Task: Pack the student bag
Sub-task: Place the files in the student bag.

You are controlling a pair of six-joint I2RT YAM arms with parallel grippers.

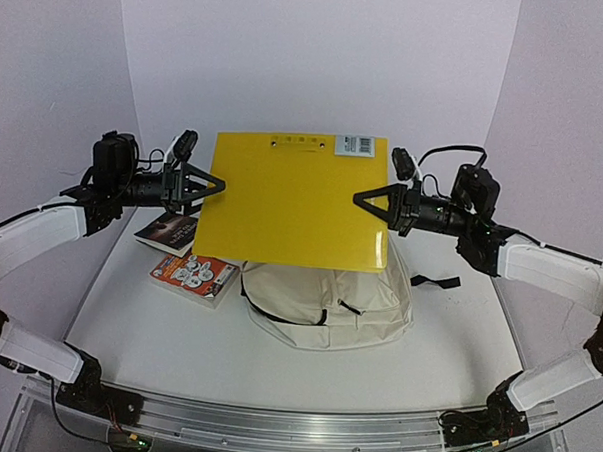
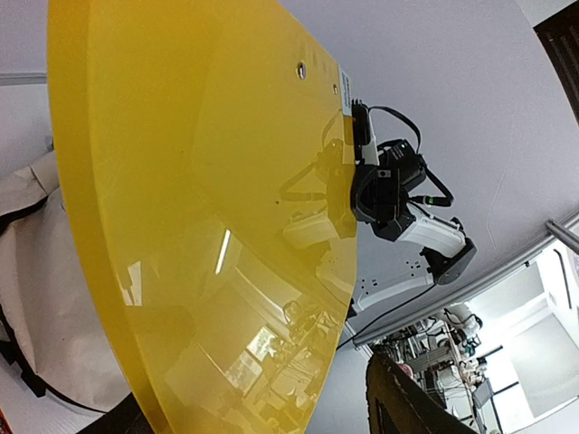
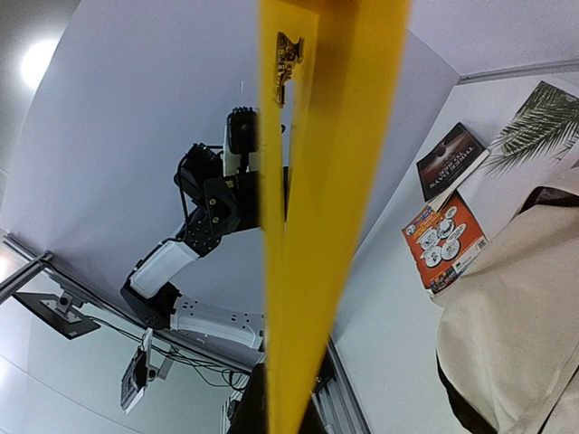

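The student bag point(image 1: 328, 302), cream with black zippers, lies on the table's middle, partly under a big yellow folder point(image 1: 295, 198) held flat in the air above it. My right gripper point(image 1: 363, 200) is shut on the folder's right edge. In the right wrist view the folder point(image 3: 312, 226) stands edge-on between the fingers, with the bag point(image 3: 516, 307) at right. My left gripper point(image 1: 217, 185) is at the folder's left edge. In the left wrist view the folder point(image 2: 208, 235) fills the frame and one finger point(image 2: 407, 402) stands apart from it. The bag point(image 2: 41, 271) shows at left.
A dark book point(image 1: 166, 232) and an orange picture book point(image 1: 192, 275) lie left of the bag; both show in the right wrist view point(image 3: 450, 161) point(image 3: 443, 240), with a palm-leaf cover point(image 3: 534, 122) beyond. A black strap point(image 1: 434, 282) trails right of the bag.
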